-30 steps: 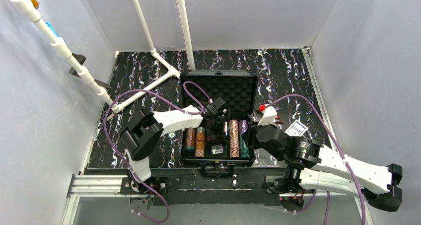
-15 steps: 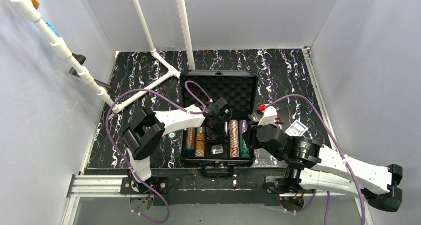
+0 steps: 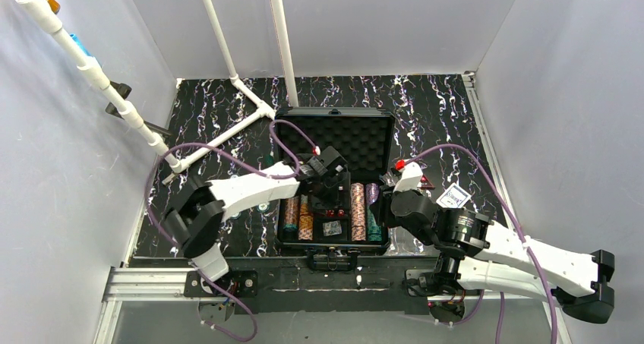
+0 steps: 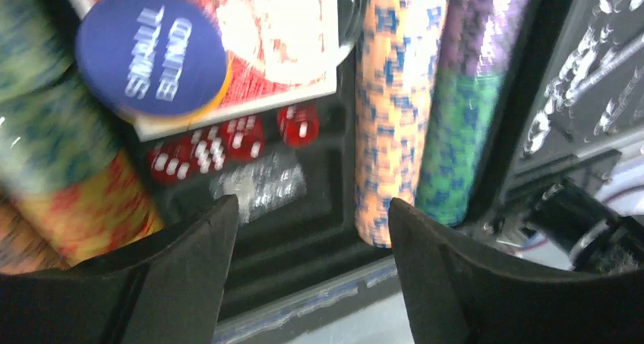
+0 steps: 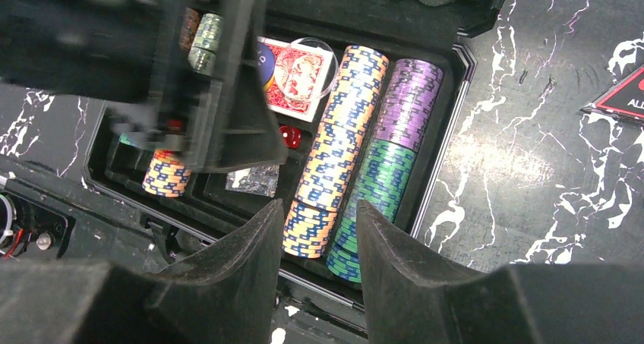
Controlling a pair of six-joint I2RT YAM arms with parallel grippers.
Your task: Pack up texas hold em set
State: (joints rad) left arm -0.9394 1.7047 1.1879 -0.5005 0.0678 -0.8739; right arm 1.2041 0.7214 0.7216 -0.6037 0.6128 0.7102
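Several red dice are recorded just ahead of the left gripper, its jaws held apart, nothing grasped.

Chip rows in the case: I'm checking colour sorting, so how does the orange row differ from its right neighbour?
The orange row is all orange with blue stripes; the purple-green row is purple at its far half, green nearer. The orange row borders the compartment with the red dice; the purple-green row lies along the case wall. Both are striped chips stacked on edge.
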